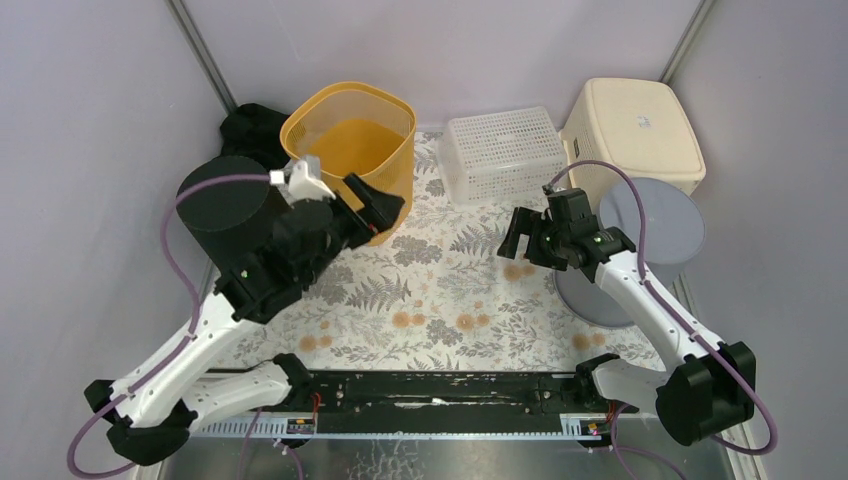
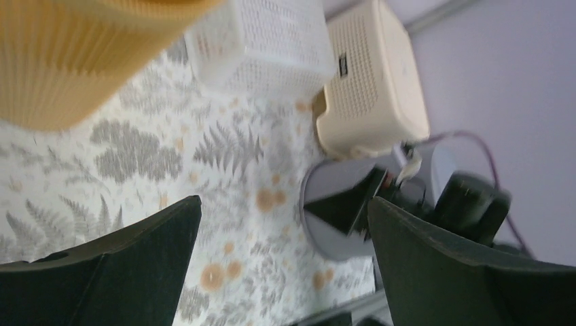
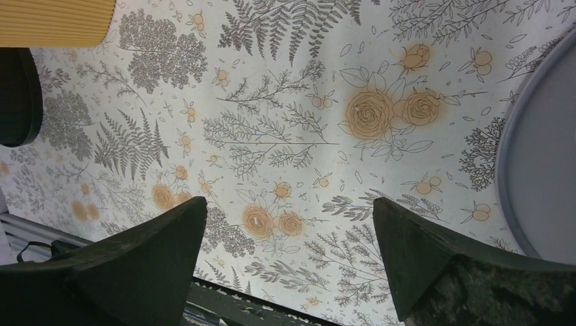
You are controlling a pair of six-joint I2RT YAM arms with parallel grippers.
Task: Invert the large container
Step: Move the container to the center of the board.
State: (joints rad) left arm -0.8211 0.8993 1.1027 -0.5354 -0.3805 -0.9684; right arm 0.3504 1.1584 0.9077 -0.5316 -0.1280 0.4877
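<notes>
Left gripper (image 1: 378, 212) spread wide and empty, tips in the air in front of the yellow bin (image 1: 398, 160), clear of its wall. Bin upright in the upper centre-left of the frame, mouth up, long axis vertical. Right gripper (image 1: 513, 237) likewise agape and empty at centre-right, well apart from the bin; left arm plainly nearer. Bare patterned mat (image 1: 440, 290) below the bin, likely the room for tipping — white basket (image 1: 500, 150) near on its right, black cylinder (image 1: 225, 205) on its left.
</notes>
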